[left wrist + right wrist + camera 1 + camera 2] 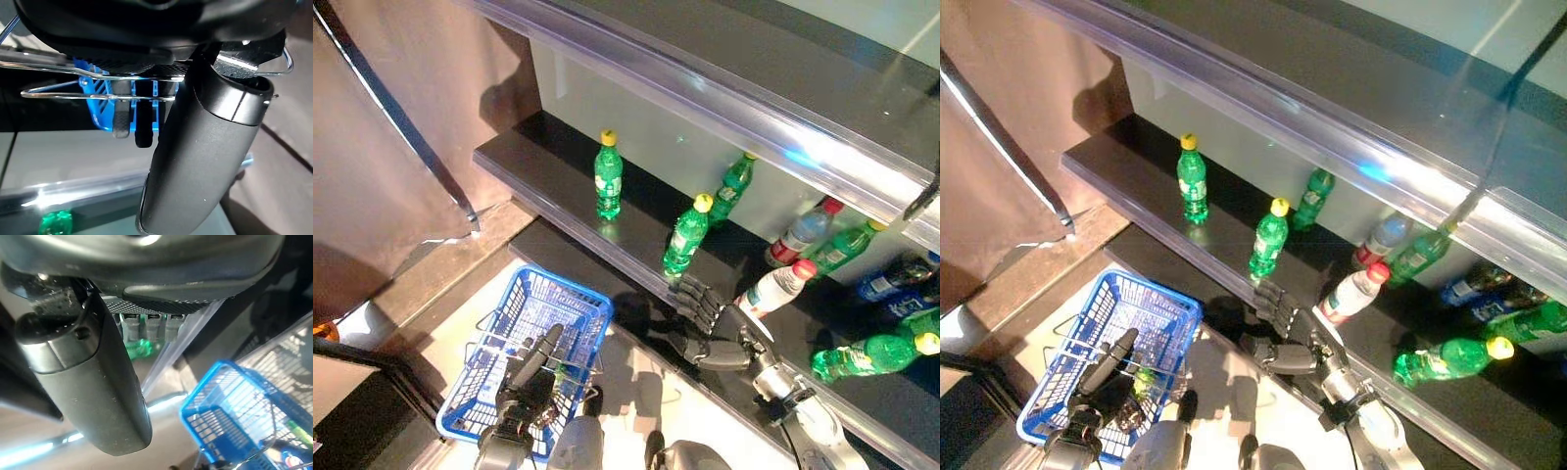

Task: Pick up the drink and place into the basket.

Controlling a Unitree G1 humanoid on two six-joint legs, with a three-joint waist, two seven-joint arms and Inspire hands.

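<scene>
We count one blue plastic basket (570,299) hanging by its wire handles from our left hand (530,377), fingers curled round them. Several green plastic bottles with yellow caps stand upright on the dark shelf (524,162); the nearest (685,235) sits just beyond our right hand (710,328), fingers straight. The right wrist view shows green past those fingertips.

A long black shelf board (558,162) runs beyond the right hand (710,328), under an upper shelf with a shiny metal edge (705,98). A white plastic bottle with a red cap (773,287) leans just beside the hand's outer side. A green bottle with a yellow cap (871,354) stands upright farther out.
</scene>
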